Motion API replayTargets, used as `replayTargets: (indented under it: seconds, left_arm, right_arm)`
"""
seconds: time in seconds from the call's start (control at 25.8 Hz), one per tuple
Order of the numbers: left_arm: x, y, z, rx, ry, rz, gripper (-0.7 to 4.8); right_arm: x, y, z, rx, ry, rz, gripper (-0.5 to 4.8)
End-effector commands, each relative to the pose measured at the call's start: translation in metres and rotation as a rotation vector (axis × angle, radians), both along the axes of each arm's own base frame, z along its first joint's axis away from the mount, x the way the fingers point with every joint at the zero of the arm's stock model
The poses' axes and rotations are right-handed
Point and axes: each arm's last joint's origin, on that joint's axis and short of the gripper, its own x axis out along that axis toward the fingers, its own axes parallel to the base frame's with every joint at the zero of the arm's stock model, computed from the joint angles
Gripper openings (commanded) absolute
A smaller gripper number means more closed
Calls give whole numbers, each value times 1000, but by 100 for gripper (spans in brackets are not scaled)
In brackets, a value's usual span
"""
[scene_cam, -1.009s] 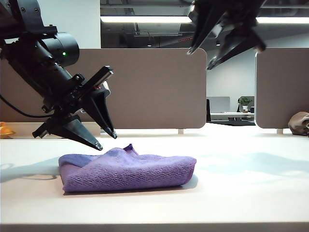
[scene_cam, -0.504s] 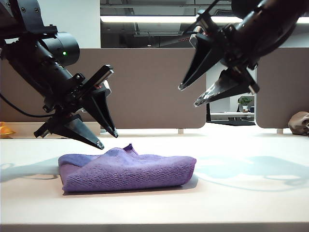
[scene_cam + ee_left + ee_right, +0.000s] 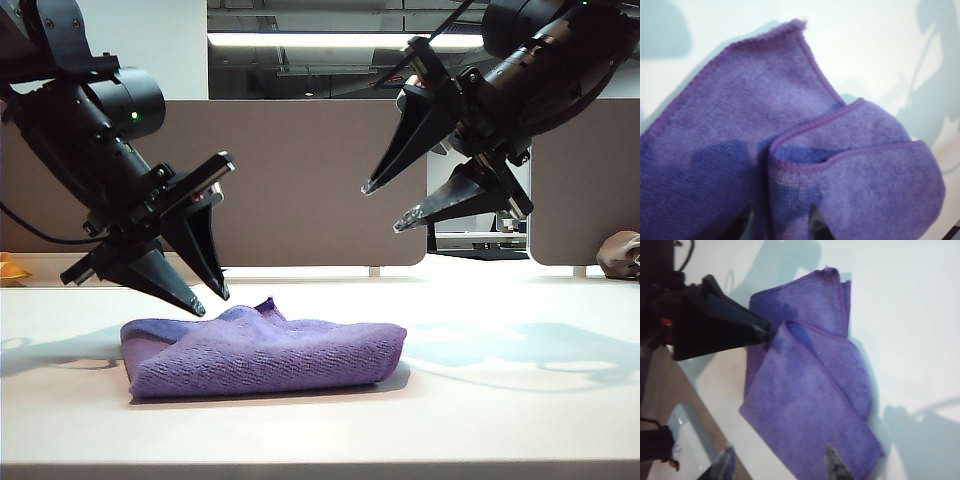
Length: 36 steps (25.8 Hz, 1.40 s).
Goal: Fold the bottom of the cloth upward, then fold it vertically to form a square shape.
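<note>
2 open grippers (image 3: 212, 303) (image 3: 384, 208) above folded cloth (image 3: 262, 352)

Fuzzy purple cloth (image 3: 262, 352) on smooth matt table (image 3: 500, 420)

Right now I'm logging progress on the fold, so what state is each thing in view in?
cloth: folded into a layered bundle, lying on the table, not held.
left gripper: open, tips just above the cloth's left part, empty.
right gripper: open, raised well above the table, right of the cloth, empty.
brown lump: resting at the far right edge, untouched.
</note>
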Motion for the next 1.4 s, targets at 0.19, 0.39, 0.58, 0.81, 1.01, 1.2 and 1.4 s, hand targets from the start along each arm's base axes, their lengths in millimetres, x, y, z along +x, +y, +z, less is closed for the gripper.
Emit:
replayTargets:
  seconds: [0.19,0.39,0.58,0.81,1.01,1.2,1.4]
  left_arm:
    - [6,-5,-17,-49,47,-29,153]
    - [10,-7,-11,-80,21,-39,153]
    - [13,-8,-13,-101,26,-30,139]
    - [14,-9,-17,-103,38,-33,78]
    - [14,-9,-17,-99,33,-30,37]
    - [15,-8,-17,-66,12,-11,-5]
    - [15,-7,-16,-47,9,10,-5]
  right_arm:
    - [-1,1,3,29,9,12,233]
    - [0,1,3,28,9,11,233]
    - [-1,1,3,27,12,11,232]
    - [-2,0,2,23,24,11,229]
    - [-2,0,2,23,28,9,229]
    - [-3,0,1,16,44,9,229]
    - [-3,0,1,15,49,10,229]
